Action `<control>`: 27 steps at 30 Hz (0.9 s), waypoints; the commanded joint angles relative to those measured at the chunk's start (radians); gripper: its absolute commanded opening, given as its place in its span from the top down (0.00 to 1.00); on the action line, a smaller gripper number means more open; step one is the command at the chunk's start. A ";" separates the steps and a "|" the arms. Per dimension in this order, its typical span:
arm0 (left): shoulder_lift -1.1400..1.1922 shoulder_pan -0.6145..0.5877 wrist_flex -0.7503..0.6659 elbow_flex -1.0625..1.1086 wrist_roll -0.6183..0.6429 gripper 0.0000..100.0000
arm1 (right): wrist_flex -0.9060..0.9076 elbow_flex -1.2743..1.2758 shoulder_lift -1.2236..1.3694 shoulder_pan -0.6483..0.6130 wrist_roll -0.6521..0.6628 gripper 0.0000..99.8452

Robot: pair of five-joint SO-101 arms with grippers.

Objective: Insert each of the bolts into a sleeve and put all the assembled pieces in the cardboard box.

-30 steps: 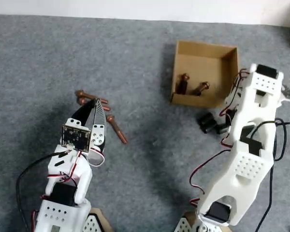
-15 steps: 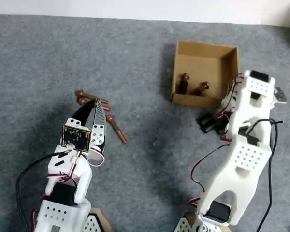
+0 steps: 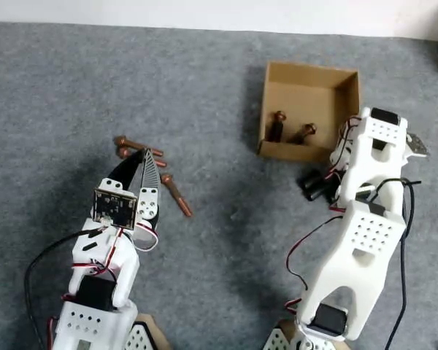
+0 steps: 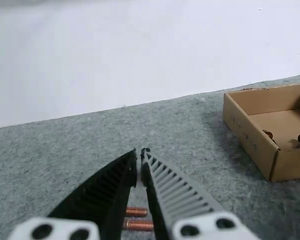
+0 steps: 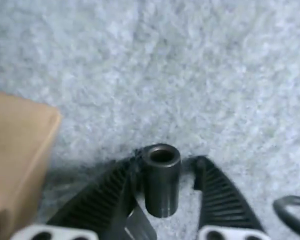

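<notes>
The table cover is mottled grey, with a tan cardboard box at about two o'clock and copper-coloured bolts near nine o'clock. The left arm and right arm are white with red and black wires. The left gripper pairs a black finger with a grey ribbed one, and the sleeve between the right gripper's black ribbed fingers is glossy grey-black.

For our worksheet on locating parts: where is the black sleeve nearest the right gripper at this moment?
In the right wrist view, the black sleeve stands inside the open right gripper, over the grey carpet and just beside the cardboard box.
</notes>
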 commanded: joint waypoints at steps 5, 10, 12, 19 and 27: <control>-0.010 0.013 0.002 0.024 -0.008 0.97 | 0.114 -0.038 0.002 -0.058 0.012 0.99; -0.010 0.013 0.002 0.024 -0.008 0.97 | 0.220 -0.163 0.001 -0.059 0.075 1.00; -0.010 0.013 0.002 0.024 -0.008 0.97 | 0.220 -0.194 0.001 -0.059 0.094 1.00; -0.010 0.012 0.002 0.024 -0.008 0.97 | 0.220 -0.174 -0.001 -0.108 0.233 1.00; -0.012 0.008 0.072 -0.007 -0.008 0.97 | 0.220 -0.124 -0.199 -0.117 0.259 1.00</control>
